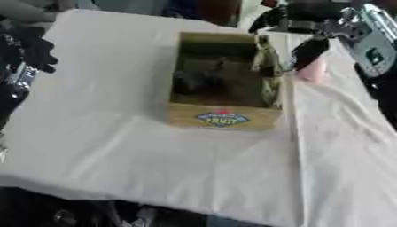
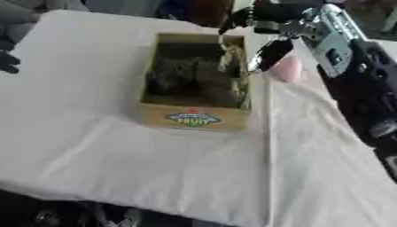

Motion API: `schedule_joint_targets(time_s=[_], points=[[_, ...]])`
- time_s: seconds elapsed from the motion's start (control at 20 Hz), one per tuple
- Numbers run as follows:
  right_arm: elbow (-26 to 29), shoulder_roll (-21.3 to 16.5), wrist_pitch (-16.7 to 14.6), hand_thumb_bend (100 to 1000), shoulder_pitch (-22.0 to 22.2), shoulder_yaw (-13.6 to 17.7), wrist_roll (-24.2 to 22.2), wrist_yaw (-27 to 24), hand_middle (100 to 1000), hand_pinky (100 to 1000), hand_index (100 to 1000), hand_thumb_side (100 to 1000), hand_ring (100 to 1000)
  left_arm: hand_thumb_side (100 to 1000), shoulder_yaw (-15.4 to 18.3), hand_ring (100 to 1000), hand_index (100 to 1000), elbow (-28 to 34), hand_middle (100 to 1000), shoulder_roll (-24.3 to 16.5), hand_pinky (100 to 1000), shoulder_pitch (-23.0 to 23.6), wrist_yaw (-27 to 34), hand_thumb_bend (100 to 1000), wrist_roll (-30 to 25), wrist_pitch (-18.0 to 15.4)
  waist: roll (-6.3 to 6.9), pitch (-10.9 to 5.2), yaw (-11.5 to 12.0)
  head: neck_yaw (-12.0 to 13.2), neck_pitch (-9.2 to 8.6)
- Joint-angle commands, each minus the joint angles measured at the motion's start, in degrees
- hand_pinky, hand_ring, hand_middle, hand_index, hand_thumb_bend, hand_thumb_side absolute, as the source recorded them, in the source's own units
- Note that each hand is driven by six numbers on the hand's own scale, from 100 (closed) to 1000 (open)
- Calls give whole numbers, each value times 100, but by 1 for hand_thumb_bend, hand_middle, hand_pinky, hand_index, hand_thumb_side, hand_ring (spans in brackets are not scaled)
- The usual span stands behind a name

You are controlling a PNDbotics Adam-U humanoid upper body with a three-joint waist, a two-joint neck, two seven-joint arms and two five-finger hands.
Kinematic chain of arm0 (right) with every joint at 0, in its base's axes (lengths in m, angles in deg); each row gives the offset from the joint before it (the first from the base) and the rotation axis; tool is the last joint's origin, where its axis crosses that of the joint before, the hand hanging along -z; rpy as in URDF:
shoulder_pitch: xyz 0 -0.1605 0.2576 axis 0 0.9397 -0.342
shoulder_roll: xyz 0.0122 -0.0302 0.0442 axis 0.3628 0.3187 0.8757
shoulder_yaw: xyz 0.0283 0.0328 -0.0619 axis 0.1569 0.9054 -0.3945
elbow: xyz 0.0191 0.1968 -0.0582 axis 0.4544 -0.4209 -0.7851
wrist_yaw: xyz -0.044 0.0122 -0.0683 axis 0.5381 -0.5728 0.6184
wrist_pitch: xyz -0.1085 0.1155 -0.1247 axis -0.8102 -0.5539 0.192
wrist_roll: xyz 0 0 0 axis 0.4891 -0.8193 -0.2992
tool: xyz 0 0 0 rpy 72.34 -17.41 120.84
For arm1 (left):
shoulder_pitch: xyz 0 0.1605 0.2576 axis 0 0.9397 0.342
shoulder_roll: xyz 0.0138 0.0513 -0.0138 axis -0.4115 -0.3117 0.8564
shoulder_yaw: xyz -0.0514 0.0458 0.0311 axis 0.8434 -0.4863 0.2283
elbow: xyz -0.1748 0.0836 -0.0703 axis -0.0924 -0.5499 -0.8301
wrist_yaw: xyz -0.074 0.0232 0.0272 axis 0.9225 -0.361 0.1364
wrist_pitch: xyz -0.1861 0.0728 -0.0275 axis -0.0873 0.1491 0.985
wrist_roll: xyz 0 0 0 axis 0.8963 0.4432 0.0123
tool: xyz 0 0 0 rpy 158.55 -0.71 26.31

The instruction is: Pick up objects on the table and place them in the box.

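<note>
Your left hand (image 1: 35,51) sits at the table's (image 1: 116,133) left edge, fingers open, holding nothing. The cardboard box (image 1: 223,116) in the middle reads "FRUIT" on its front label (image 1: 222,119); dark things lie inside. Just right of it, your right hand (image 2: 271,53) hangs beside a pink object (image 2: 288,71); it is not gripping it.

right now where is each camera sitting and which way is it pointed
Left eye view: in the robot's head, looking down at the white-covered table and cardboard box; shows the left hand at the left edge and the right hand beside a pink object.
Right eye view: same head, set slightly to the right, looking down the same way; the right arm fills more of the right side.
Both share the box, the table, the pink object and the right hand.
</note>
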Motion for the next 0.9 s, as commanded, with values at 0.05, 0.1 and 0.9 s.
schedule_joint_targets(time_s=[0.05,0.1,0.9], points=[[172,-266,-487,531,-67,126,-686,-229,867,822,922,618,874,709,60,595,797,60,615,-141,582,-42,-34,570,19,-11,24,-111,-14,34,29],[177,-268,-473,530,-60,119,-711,-234,867,822,922,616,875,709,59,595,797,60,615,-141,582,-42,-35,570,16,-12,27,-111,-14,35,29],[-67,353,-603,541,-315,-263,-391,707,852,808,921,629,856,712,44,596,797,74,615,-106,582,-50,-26,568,-57,-19,47,-100,58,1,29]])
